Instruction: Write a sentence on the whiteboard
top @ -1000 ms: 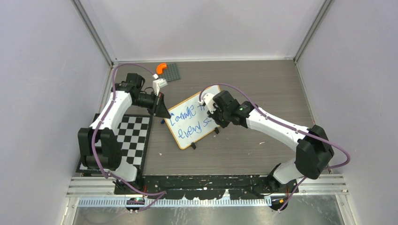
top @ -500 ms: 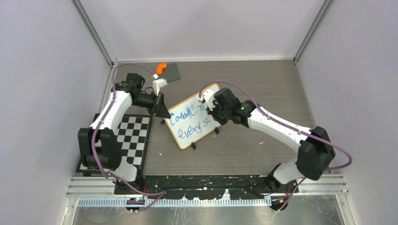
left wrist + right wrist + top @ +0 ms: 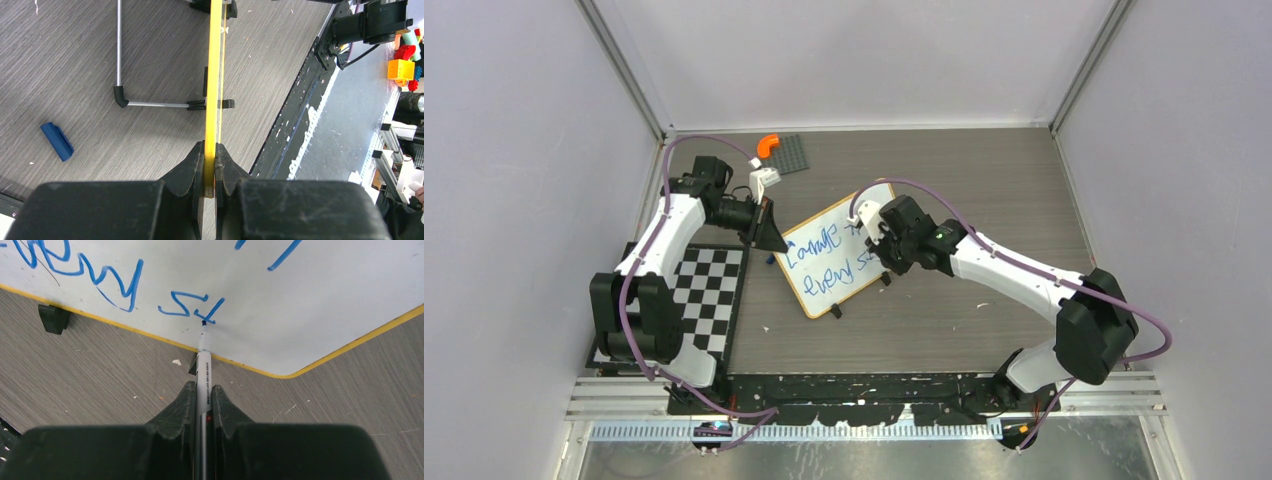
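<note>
The whiteboard (image 3: 816, 298) is propped at a tilt mid-worktop (image 3: 984, 190), and its yellow edge is clamped by the closed left fingers (image 3: 192, 167). A marker (image 3: 203, 352) is gripped by the right fingers (image 3: 181, 405). Its tip is set against the blue sentence (image 3: 826, 247), at the foot of the "t".

**Q:** What lettering is legible in the top view?
**A:** Blue handwriting, the sentence (image 3: 822, 274), on the whiteboard (image 3: 824, 296). It runs in two lines rising toward 2 o'clock. The upper reads roughly "Courage", its end covered; the lower reads "every s".

**Q:** And in the right wrist view?
**A:** The tail of "every", then "st", with the marker (image 3: 203, 355) tip at the lower end of the "t". Print along the marker's barrel is too small to read.
</note>
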`<state>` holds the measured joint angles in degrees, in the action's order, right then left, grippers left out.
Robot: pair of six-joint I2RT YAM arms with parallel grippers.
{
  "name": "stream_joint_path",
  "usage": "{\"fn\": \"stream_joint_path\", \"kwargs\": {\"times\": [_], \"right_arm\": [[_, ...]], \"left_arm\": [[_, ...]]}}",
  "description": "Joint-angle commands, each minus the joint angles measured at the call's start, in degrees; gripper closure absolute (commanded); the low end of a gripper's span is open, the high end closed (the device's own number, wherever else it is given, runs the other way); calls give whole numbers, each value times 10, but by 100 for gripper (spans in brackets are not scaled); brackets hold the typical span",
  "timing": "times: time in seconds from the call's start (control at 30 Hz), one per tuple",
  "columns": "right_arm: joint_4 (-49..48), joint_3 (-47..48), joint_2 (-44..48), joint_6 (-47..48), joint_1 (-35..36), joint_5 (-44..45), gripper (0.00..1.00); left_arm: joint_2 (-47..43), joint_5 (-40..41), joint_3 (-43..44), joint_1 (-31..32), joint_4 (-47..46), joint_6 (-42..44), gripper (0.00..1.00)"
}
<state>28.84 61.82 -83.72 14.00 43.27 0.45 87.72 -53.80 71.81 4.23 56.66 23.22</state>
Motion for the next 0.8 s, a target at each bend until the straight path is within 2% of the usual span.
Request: {"fn": "stream_joint_path", "kwargs": {"times": [0.0,0.23,0.37,0.77], "right_arm": [[-27,-15,10,-9,-2,-14,100],[-17,-7,15,6,-2,-6,100],[-5,5,18,25,-4,27,100],[21,30,28,30,-6,18,100]], "left_arm": [[-9,16,2,3,-5,16,100],[-10,15,3,3,-4,15,100],[-14,16,3,3,-3,15,100],[-17,14,3,3,-2,15,100]]}}
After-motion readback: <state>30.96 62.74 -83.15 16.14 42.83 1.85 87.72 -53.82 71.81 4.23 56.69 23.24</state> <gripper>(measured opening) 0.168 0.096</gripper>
